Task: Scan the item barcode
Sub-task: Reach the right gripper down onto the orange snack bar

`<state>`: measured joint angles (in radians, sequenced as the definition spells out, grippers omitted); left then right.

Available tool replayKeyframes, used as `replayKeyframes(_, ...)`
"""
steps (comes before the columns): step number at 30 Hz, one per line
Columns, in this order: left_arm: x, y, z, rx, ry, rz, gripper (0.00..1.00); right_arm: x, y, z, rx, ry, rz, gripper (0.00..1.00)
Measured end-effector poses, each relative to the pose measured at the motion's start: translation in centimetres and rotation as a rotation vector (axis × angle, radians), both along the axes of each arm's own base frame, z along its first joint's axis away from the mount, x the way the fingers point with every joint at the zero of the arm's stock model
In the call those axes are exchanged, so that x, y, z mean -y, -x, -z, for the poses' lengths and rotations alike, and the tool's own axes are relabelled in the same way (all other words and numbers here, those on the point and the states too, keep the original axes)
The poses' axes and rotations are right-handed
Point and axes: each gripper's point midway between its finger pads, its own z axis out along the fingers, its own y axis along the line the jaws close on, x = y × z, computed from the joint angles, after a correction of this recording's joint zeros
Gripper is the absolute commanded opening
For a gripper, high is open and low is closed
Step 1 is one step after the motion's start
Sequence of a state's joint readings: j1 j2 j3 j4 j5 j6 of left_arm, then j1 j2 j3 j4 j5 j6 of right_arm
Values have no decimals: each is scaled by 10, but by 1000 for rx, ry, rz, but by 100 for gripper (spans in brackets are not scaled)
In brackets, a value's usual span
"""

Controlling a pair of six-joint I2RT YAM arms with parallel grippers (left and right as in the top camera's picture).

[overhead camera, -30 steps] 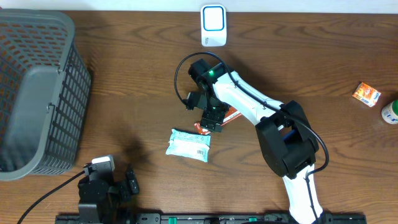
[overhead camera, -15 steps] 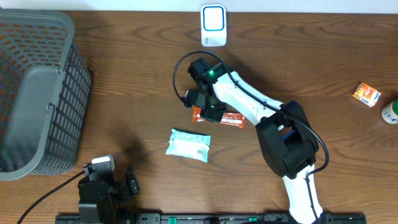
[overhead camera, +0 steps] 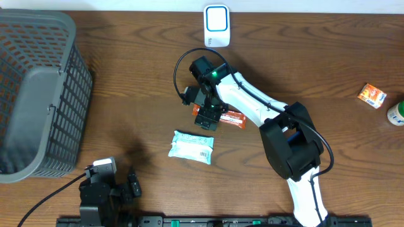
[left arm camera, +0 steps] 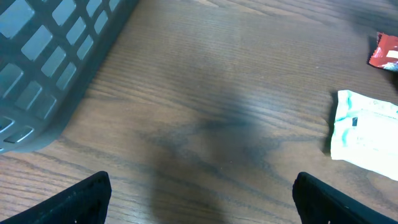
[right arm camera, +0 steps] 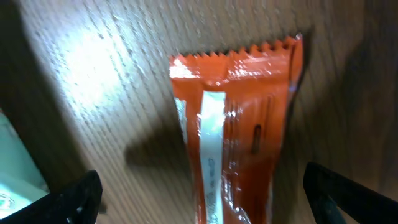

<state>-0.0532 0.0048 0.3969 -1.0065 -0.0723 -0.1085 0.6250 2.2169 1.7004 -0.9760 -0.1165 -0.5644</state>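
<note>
The item, an orange snack packet (right arm camera: 239,134), lies flat on the wooden table with its white back seam facing up. My right gripper (right arm camera: 208,205) hovers over it, open, one finger on each side and neither touching it. From overhead the orange packet (overhead camera: 232,118) pokes out to the right of the right gripper (overhead camera: 201,108). The white and blue scanner (overhead camera: 216,25) stands at the table's far edge. My left gripper (left arm camera: 202,208) is open over bare wood at the near left (overhead camera: 117,186), holding nothing.
A white and green packet (overhead camera: 191,146) lies just in front of the right gripper, also visible to the left wrist (left arm camera: 365,134). A grey mesh basket (overhead camera: 38,94) fills the left side. An orange box (overhead camera: 372,96) and a green-capped container (overhead camera: 396,113) sit at the far right.
The orange packet, earlier tucked under the right gripper, now lies flat on the table. The right gripper has opened off it and shifted slightly left. The left arm is unchanged.
</note>
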Motion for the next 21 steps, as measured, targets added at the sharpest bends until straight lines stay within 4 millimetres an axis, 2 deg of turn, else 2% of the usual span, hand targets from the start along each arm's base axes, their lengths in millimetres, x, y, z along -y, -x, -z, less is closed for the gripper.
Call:
replayKeyframes(4,0,0,0,0,0,0,94,-6,-1,-1,-2,-30,2,98)
replayKeyframes(6,0,0,0,0,0,0,94,-7,-1,-1,-1,-37,2,85)
replayKeyframes(9,0,0,0,0,0,0,94,-10,-3,-1,3,-49,6,79)
replayKeyframes(11,0,0,0,0,0,0,94,-11,-3,0,3,-54,7,80)
replayKeyframes(13,0,0,0,0,0,0,94,-11,-3,3,-2,-51,9,86)
replayKeyframes(17,0,0,0,0,0,0,94,-9,-5,11,2,-33,5,92)
replayKeyframes(21,0,0,0,0,0,0,94,-3,-11,14,35,23,1,73)
